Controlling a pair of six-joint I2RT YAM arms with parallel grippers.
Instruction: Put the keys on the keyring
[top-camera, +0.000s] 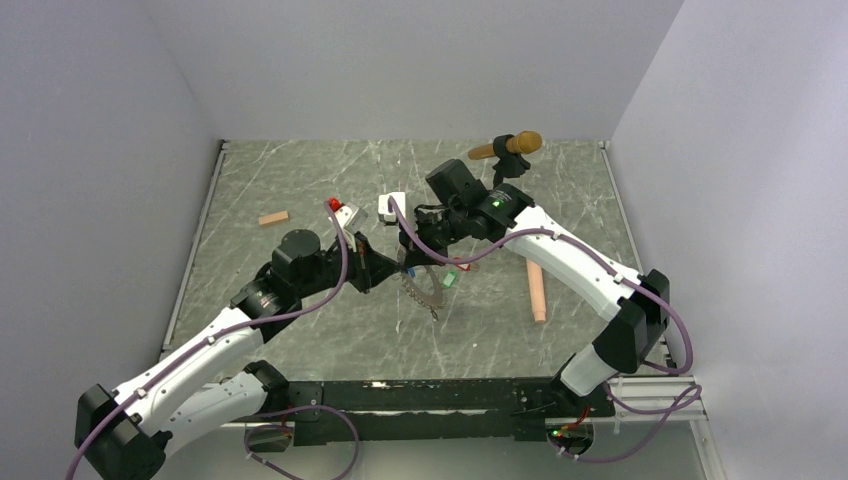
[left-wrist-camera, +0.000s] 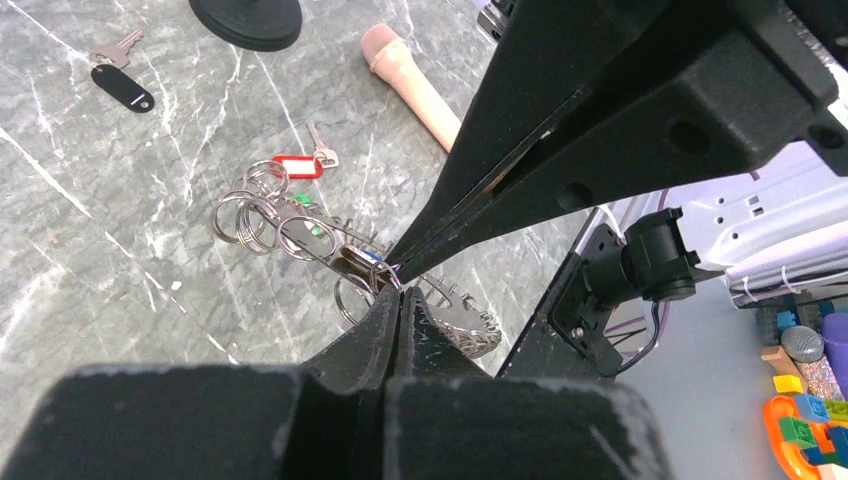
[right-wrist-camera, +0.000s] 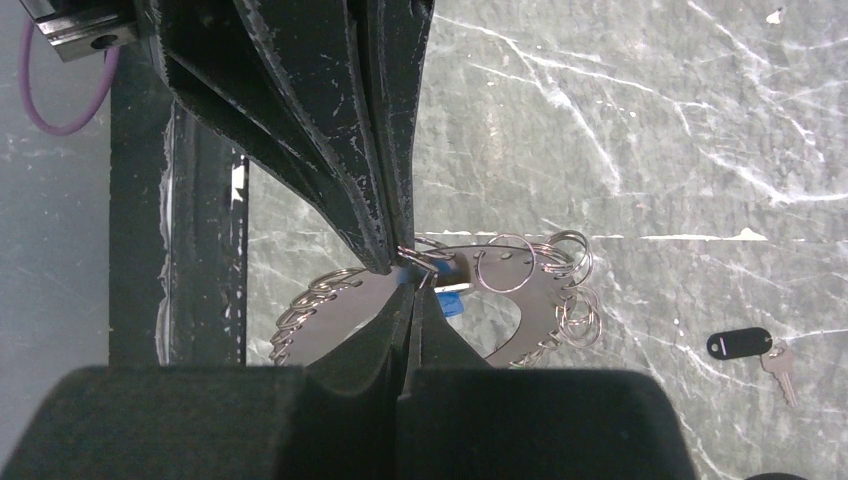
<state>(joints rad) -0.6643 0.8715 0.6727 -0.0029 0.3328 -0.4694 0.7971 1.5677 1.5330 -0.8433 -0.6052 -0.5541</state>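
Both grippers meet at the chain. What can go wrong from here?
1. The left gripper and right gripper, both shut, pinch tip to tip at one tiny spot on the chain. A small pull either way may slip it free.
2. The bunched rings trailing from that spot could snag or tangle as the arms move.

Left jaws and right jaws meet tip to tip, blocking each other head-on. Just below the tips trails the keyring (left-wrist-camera: 470, 325). Peg (left-wrist-camera: 415, 85) lies beyond; bare bench (left-wrist-camera: 100, 250) beside it.
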